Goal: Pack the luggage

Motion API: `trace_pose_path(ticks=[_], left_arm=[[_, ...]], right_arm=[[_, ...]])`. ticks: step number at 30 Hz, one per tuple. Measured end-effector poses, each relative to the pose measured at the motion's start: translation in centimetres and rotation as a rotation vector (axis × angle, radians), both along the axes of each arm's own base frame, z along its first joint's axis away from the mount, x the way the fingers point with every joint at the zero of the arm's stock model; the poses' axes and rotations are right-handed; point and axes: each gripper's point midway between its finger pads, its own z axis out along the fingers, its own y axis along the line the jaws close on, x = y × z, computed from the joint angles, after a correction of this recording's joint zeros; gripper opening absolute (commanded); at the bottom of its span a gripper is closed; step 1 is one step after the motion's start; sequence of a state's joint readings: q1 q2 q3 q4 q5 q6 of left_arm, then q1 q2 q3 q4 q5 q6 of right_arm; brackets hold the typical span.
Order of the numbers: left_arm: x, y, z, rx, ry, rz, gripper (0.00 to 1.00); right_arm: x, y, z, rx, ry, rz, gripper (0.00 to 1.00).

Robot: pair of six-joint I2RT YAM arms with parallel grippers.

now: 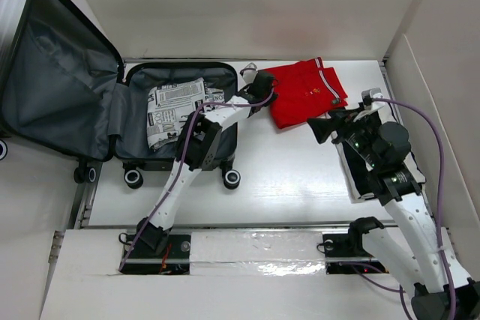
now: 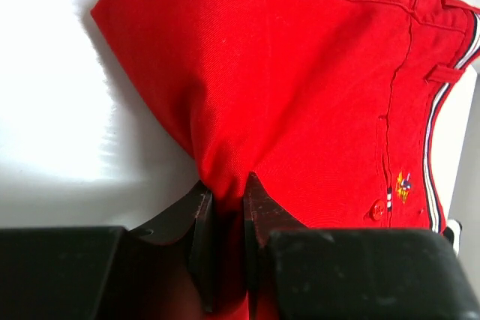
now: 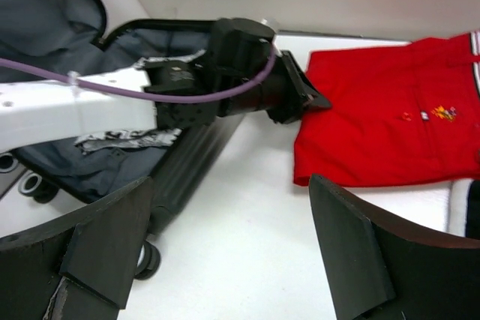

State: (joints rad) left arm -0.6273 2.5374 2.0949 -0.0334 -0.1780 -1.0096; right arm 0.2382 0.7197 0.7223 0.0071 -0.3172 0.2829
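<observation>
I'm pinching the red shorts (image 1: 304, 95) with the left gripper (image 2: 225, 189), jaws clamped on a fold at the edge nearest the luggage (image 1: 137, 110), probably so that the cloth is trailing behind on the short haul across. The luggage is lying open at the table's left, lid leaning back, with a newsprint-patterned cloth (image 1: 174, 114) folded in its base. I'm keeping the right gripper (image 1: 321, 129) spread wide and empty, apart from the shorts; what's lying beneath that arm I can't make out.

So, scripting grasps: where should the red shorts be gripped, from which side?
Take the red shorts at the middle of the edge nearest the luggage, from that side: they lie flat, so only a bunched edge offers a pinch. The left gripper pinches there.
</observation>
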Motion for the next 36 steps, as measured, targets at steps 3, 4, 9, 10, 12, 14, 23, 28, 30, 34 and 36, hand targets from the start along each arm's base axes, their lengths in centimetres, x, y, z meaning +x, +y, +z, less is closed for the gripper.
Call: trace_pose_path(ticks=[3, 4, 9, 10, 12, 14, 23, 28, 30, 34, 36], left_arm=[[0.2, -0.2, 0.1, 0.001, -0.023, -0.032, 0.00], [0.2, -0.3, 0.2, 0.008, -0.035, -0.047, 0.00], [0.2, 0.3, 1.7, 0.053, -0.088, -0.135, 0.00], [0.0, 0.3, 2.5, 0.054, -0.094, -0.165, 0.00], [-0.3, 0.7, 4.9, 0.037, -0.117, -0.222, 0.00], [-0.3, 1.9, 8.1, 0.010, -0.146, -0.275, 0.00], [-2.1, 17.0, 20.6, 0.078, -0.268, -0.264, 0.00], [-5.7, 26.8, 17.6, 0.095, -0.190, -0.125, 0.00], [-7.0, 30.2, 14.8, 0.086, -0.126, -0.070, 0.00], [-9.4, 36.0, 9.2, 0.061, 0.015, 0.033, 0.00], [-10.7, 38.6, 6.9, 0.064, 0.070, 0.085, 0.00]], right_arm=[[-0.7, 0.1, 0.8, 0.010, -0.026, 0.012, 0.89], [-0.7, 0.2, 0.9, 0.013, -0.028, 0.012, 0.89], [0.2, 0.2, 0.1, 0.035, -0.022, -0.004, 0.89], [0.5, 0.1, -0.5, 0.038, -0.009, -0.013, 0.89], [1.1, -0.1, -2.1, 0.044, 0.022, -0.037, 0.89], [1.6, -0.3, -3.5, 0.046, 0.047, -0.061, 0.89], [2.9, -0.9, -6.8, 0.048, 0.103, -0.120, 0.89], [2.8, -1.3, -7.6, 0.045, 0.110, -0.141, 0.89], [2.8, -1.3, -7.4, 0.046, 0.105, -0.144, 0.90], [2.8, -1.5, -7.2, 0.049, 0.095, -0.151, 0.90], [2.9, -1.5, -7.1, 0.049, 0.094, -0.156, 0.90]])
